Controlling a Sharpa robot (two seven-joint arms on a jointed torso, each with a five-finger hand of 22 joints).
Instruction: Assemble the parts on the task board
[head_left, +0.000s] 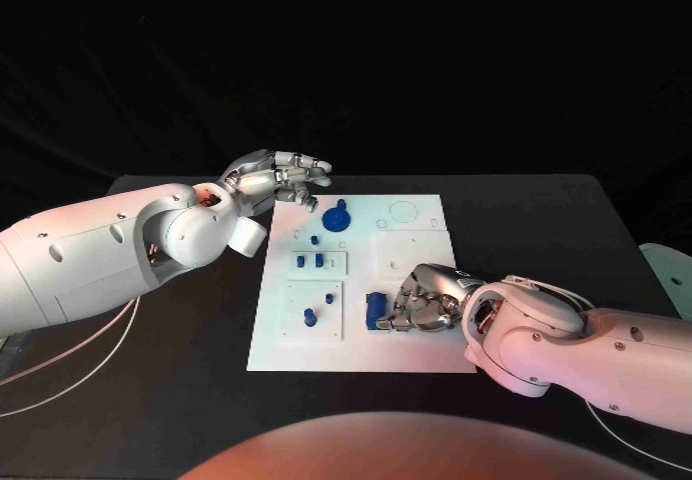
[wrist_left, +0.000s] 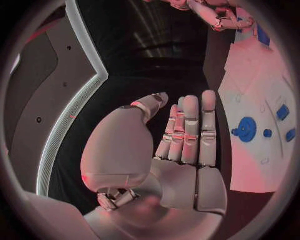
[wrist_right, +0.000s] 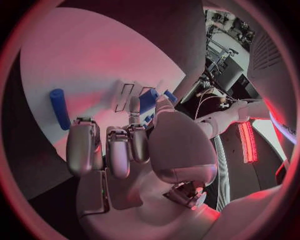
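The white task board (head_left: 361, 345) lies in the middle of the black table. On it are a round blue gear-like part (head_left: 338, 218), two short blue pegs (head_left: 310, 261) and small blue pieces (head_left: 310, 318) at the near left. My right hand (head_left: 421, 302) hovers over the board's near right, its thumb and fingers closed beside an upright blue block (head_left: 378, 308) (wrist_right: 148, 100). A blue cylinder (wrist_right: 60, 107) lies loose beside it on the board (wrist_right: 81, 60). My left hand (head_left: 281, 178) (wrist_left: 187, 135) hovers at the board's far left corner, fingers partly curled, holding nothing, with the gear (wrist_left: 247, 129) beside it.
A round recess (head_left: 402, 211) and square outlines mark the board's far right. White cables (head_left: 87, 350) trail over the table's left side. A pale object (head_left: 671, 270) sits at the right edge. Bare black table (head_left: 534, 220) surrounds the board.
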